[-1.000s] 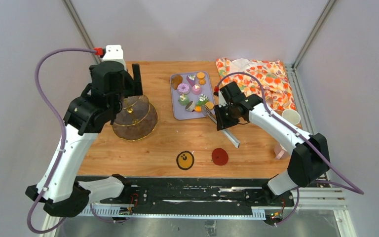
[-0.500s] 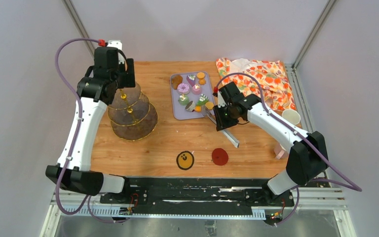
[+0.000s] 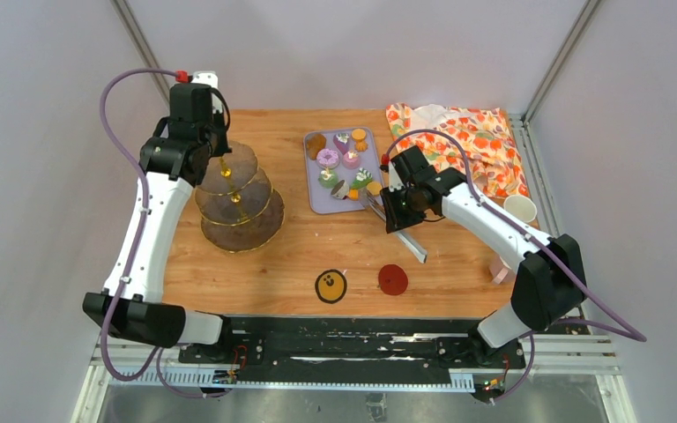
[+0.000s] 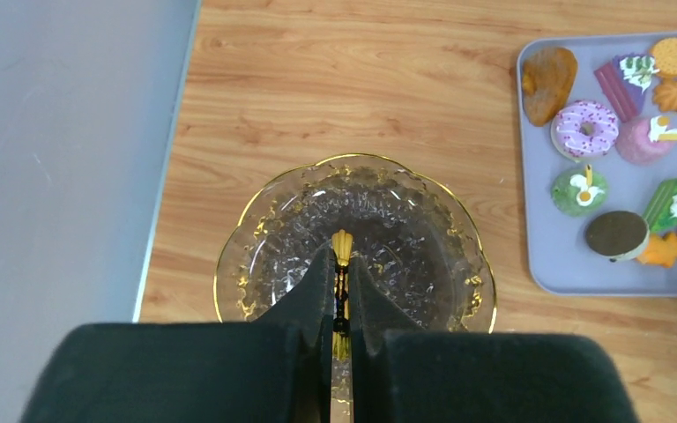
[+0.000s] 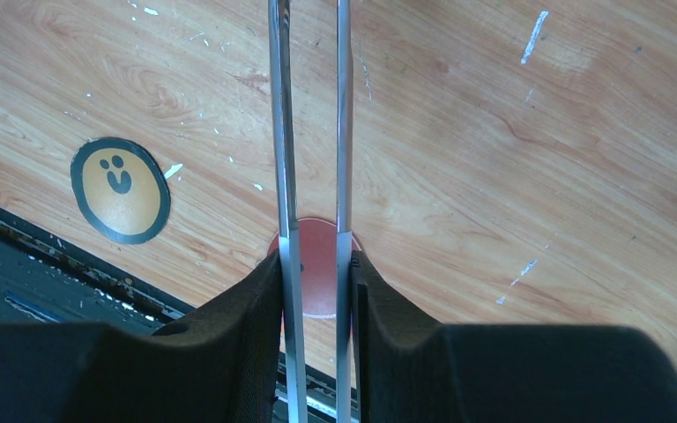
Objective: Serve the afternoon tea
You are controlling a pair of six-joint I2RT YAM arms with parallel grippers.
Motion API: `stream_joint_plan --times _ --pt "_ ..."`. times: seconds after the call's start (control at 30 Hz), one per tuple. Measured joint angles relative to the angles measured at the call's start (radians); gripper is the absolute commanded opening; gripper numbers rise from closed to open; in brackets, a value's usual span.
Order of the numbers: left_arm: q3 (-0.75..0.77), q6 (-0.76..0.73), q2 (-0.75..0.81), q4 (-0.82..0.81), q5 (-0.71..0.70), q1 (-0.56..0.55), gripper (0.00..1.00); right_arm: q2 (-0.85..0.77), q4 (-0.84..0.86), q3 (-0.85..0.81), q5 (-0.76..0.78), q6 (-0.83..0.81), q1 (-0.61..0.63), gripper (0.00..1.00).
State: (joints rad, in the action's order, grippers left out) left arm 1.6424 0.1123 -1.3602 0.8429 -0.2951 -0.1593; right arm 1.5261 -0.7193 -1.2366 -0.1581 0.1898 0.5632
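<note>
The three-tier glass stand (image 3: pixel 256 225) stands at the table's left. My left gripper (image 3: pixel 220 159) is above it, shut on its gold handle (image 4: pixel 342 242); the top tier (image 4: pixel 405 220) lies under the fingers. Toy pastries, among them a purple donut (image 3: pixel 328 158) (image 4: pixel 585 129), lie on the lilac tray (image 3: pixel 317 198) (image 4: pixel 538 238). My right gripper (image 3: pixel 397 211) (image 5: pixel 317 260) holds the metal tongs (image 5: pixel 279 132), just right of the tray. At the right edge stands a white mug (image 3: pixel 520 209); a pink mug (image 3: pixel 500 269) is partly hidden behind the right arm.
A floral cloth (image 3: pixel 476 145) lies crumpled at the back right. A yellow smiley coaster (image 3: pixel 331 285) (image 5: pixel 120 189) and a red coaster (image 3: pixel 393 279) (image 5: pixel 317 242) lie near the front edge. The table's left edge runs close beside the stand.
My left arm came down over the stand and its gripper went from open to shut on the gold handle. The right arm with the tongs stayed put.
</note>
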Motion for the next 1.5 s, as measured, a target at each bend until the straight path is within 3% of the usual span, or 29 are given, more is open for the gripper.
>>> stream_joint_plan --times 0.6,1.17,1.23,1.33,1.5 --pt "-0.069 0.147 0.145 0.094 0.158 0.001 0.00 0.031 0.024 -0.029 -0.010 0.001 0.000 0.32" --pt "-0.160 0.185 0.199 -0.008 0.307 0.000 0.00 0.086 0.066 -0.032 0.005 0.018 0.021 0.38" --pt "-0.169 0.187 0.203 -0.019 0.307 0.000 0.09 0.092 0.061 -0.032 0.033 0.010 0.021 0.38" --pt "-0.177 0.189 0.210 -0.026 0.309 0.000 0.36 0.104 0.057 -0.032 0.064 -0.004 0.021 0.38" --pt "-0.178 0.193 0.211 -0.026 0.310 -0.002 0.50 0.142 0.049 -0.053 0.094 -0.023 0.021 0.38"
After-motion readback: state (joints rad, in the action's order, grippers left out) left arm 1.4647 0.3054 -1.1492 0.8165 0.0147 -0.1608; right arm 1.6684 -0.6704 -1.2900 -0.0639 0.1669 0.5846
